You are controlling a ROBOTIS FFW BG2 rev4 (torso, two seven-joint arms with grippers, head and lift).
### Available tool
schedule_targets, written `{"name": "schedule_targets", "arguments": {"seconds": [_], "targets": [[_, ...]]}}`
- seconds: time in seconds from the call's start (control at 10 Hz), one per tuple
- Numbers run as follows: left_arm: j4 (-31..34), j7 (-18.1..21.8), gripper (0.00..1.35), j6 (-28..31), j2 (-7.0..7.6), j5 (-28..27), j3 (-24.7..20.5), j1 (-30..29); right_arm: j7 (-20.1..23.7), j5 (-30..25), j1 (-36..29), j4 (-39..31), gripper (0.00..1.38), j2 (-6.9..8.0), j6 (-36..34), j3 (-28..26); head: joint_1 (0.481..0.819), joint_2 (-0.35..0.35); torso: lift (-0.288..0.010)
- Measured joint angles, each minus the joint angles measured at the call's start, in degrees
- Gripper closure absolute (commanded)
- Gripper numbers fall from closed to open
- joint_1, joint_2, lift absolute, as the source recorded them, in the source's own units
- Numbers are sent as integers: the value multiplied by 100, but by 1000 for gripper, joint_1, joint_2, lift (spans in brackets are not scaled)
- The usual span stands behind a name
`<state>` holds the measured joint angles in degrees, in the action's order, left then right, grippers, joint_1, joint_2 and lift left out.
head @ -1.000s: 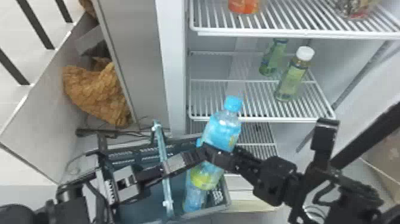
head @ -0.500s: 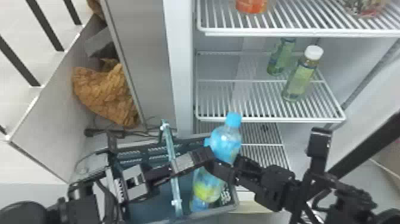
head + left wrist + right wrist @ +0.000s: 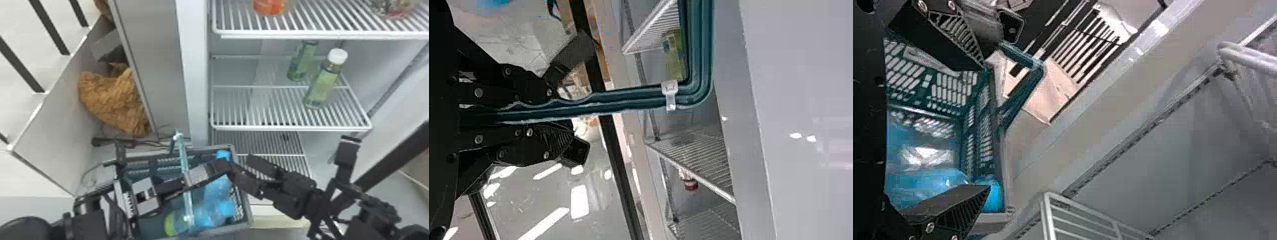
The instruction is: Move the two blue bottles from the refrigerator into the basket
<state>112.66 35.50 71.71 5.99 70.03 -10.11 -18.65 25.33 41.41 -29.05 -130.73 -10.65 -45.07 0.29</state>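
Both blue bottles are in the dark teal basket [image 3: 247,209]. One bottle [image 3: 207,215] lies low with its cap toward the fridge; the other bottle [image 3: 218,188] rests beside it, partly behind black fingers. My left gripper [image 3: 186,178] is over the basket, shut on its light-blue handle [image 3: 183,156]. In the left wrist view the handle [image 3: 624,100] runs between the fingers of that gripper [image 3: 579,102]. At the basket's fridge-side rim is my right gripper [image 3: 241,163], its fingers spread. In the right wrist view this gripper [image 3: 980,127] is open, with a blue cap [image 3: 995,195] behind one finger.
The open refrigerator's wire shelf [image 3: 274,127] stands above and beyond the right gripper, with two green bottles [image 3: 322,84] on it. An orange container [image 3: 271,6] is on the shelf above. Left of the fridge are a grey panel [image 3: 153,57] and brown crumpled material [image 3: 115,99].
My right gripper has opened and let go of the upper blue bottle, which has dropped lower into the basket. My left gripper has stayed on the handle.
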Motion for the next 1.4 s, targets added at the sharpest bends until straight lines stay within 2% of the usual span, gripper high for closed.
{"name": "schedule_targets", "arguments": {"seconds": [0.1,0.3,0.6,0.9,1.4], "targets": [[1,0,1202,0,0,0,5,-2,17,7,-55,-10,119,37,135,-119,695,-25,-220],[0,-8,1202,0,0,2,18,4,138,-49,-325,-30,117,119,603,-429,695,-84,-220],[-3,-19,1202,-16,3,29,8,-28,390,-396,-909,190,121,247,1940,-830,695,-179,-220],[-3,-43,1202,-28,0,60,5,-87,439,-855,-1450,366,116,305,3014,-1039,695,-269,-220],[-3,-61,1202,-65,-52,110,-78,-253,313,-1683,-2105,57,119,356,3973,-1169,695,-314,-220]]}}
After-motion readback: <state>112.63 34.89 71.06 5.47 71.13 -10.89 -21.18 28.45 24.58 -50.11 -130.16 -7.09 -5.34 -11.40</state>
